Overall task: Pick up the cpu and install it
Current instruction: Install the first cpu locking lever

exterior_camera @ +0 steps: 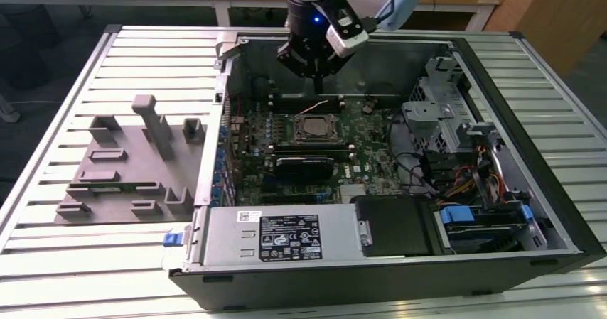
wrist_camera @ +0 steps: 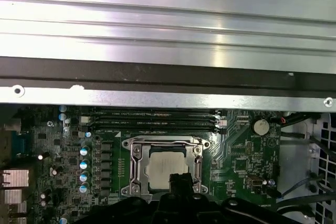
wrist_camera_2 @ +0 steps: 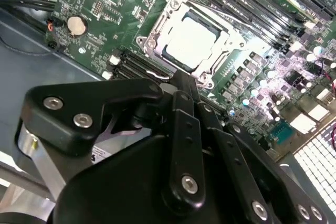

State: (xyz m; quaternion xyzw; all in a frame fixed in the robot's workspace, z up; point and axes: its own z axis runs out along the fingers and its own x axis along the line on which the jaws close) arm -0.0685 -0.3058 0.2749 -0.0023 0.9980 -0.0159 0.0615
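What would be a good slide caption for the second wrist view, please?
End effector poised above the cpu seated in its motherboard socket.

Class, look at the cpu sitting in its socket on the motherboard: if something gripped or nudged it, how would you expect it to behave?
The cpu looks like a thin flat square with a metal top, so it is probably stiff and would not roll or tip. Its smooth, shiny lid could be slippery to grip. The metal socket frame surrounds it, so a sideways nudge would likely meet the frame rather than slide it.
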